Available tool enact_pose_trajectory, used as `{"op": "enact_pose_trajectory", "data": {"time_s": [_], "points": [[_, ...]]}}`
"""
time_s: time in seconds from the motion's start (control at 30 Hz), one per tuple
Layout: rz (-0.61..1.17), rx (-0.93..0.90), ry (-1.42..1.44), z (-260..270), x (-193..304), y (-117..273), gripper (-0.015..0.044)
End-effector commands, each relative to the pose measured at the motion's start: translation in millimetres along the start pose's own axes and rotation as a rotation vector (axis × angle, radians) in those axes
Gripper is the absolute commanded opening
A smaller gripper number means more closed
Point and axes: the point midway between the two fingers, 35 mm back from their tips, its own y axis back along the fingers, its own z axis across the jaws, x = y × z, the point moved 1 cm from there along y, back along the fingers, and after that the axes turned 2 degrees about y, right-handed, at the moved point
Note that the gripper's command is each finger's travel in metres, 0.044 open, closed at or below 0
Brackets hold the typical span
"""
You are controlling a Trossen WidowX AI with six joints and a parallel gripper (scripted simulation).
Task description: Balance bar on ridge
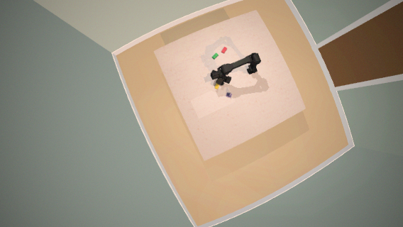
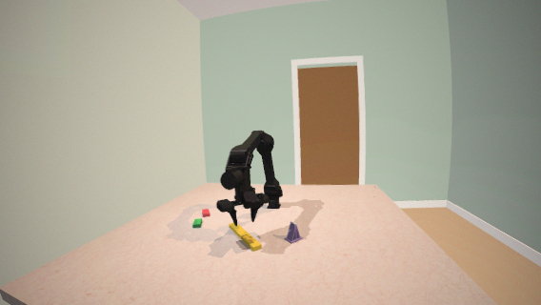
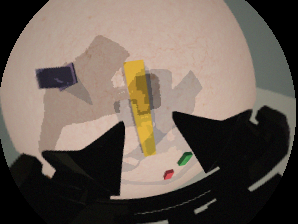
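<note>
Yellow bar (image 1: pixel 216 86) (image 2: pixel 245 236) (image 3: pixel 139 107) lies flat on the bench (image 1: pixel 248 117) (image 2: pixel 333 276) (image 3: pixel 190 45), apart from the purple ridge (image 1: pixel 228 94) (image 2: pixel 293 233) (image 3: pixel 56 77); the tool (image 1: pixel 224 82) (image 2: pixel 245 223) (image 3: pixel 148 119) hangs open above it, holding nothing; grasping, lifting, balancing and release all remain

The yellow rectangular bar (image 1: pixel 216 86) (image 2: pixel 245 236) (image 3: pixel 140 107) lies flat on the table, long and straight, unsupported by the ridge. The purple ridge (image 1: pixel 228 94) (image 2: pixel 293 233) (image 3: pixel 56 78), a narrow-topped wedge on a wider base, stands upright near the bar, apart from it, bearing nothing.
</note>
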Motion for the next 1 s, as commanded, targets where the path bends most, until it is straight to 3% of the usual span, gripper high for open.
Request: {"op": "enact_pose_trajectory", "data": {"time_s": [0.0, 0.97], "points": [[0.011, -0.02, 0.008, 4, 2, -25, 0.0315], [0.011, -0.02, 0.008, 5, 3, -62, 0.0315]]}}
